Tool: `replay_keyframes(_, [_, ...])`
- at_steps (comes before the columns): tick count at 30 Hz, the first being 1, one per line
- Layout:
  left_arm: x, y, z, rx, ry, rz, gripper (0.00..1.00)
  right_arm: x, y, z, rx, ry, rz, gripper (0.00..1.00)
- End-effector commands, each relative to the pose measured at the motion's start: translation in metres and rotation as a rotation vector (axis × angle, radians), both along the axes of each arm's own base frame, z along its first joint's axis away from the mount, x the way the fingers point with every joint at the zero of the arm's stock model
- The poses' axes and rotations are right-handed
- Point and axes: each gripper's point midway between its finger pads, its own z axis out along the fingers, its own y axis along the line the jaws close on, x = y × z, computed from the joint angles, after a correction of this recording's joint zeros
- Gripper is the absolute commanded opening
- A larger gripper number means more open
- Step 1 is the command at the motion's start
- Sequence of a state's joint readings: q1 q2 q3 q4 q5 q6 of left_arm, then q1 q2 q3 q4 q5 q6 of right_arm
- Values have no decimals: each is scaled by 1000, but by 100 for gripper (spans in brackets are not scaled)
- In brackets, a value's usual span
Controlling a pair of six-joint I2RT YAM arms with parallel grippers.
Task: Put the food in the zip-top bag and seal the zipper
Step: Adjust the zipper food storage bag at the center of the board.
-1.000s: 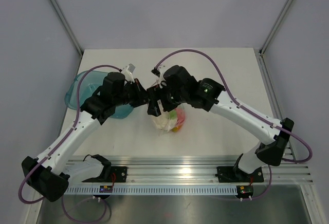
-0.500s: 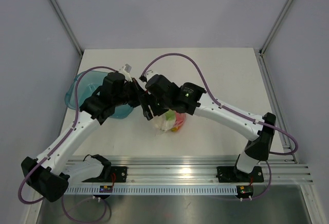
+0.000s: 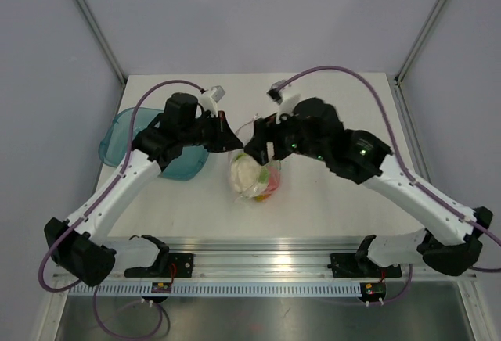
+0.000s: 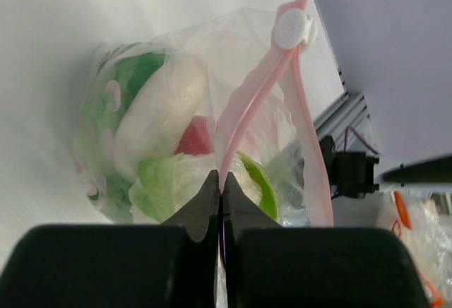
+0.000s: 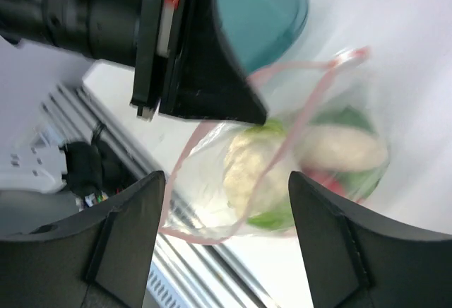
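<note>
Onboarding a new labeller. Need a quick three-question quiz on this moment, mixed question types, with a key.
1. True or false: the left gripper is shut on the pinkish-red zipper strip of the clear crinkly zip-top bag.
2. The green, red and cream toy food lies: A) in the teal translucent bowl; B) inside the bag; C) loose on the white table.
3. Fill in: the right gripper is ____ (open/shut).
Key: 1 true; 2 B; 3 open.

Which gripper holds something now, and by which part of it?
The left gripper pinches the zip-top bag by its pink zipper strip, away from the white slider. The right gripper is open, holding nothing.
</note>
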State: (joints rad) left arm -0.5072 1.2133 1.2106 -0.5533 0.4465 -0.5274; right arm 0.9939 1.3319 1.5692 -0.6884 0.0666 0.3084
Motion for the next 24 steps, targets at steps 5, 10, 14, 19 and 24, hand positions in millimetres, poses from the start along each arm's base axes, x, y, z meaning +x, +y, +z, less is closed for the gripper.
replay_keyframes(5, [12, -17, 21, 26, -173, -296, 0, 46, -68, 33, 141, -135, 14, 86])
replay_keyframes(10, [21, -18, 3, 97, -208, -399, 0, 61, -71, 2, 37, -198, 94, 86])
replay_keyframes(14, [25, -21, 0, 116, -262, -463, 0, 83, -86, -3, 10, -386, 81, 88])
replay_keyframes(19, [15, -26, 1, 84, -329, -579, 0, 99, -97, -9, 97, -357, 205, 82])
replay_keyframes(24, [16, -30, 9, 62, -362, -614, 0, 101, -88, -22, 101, -310, 386, 79])
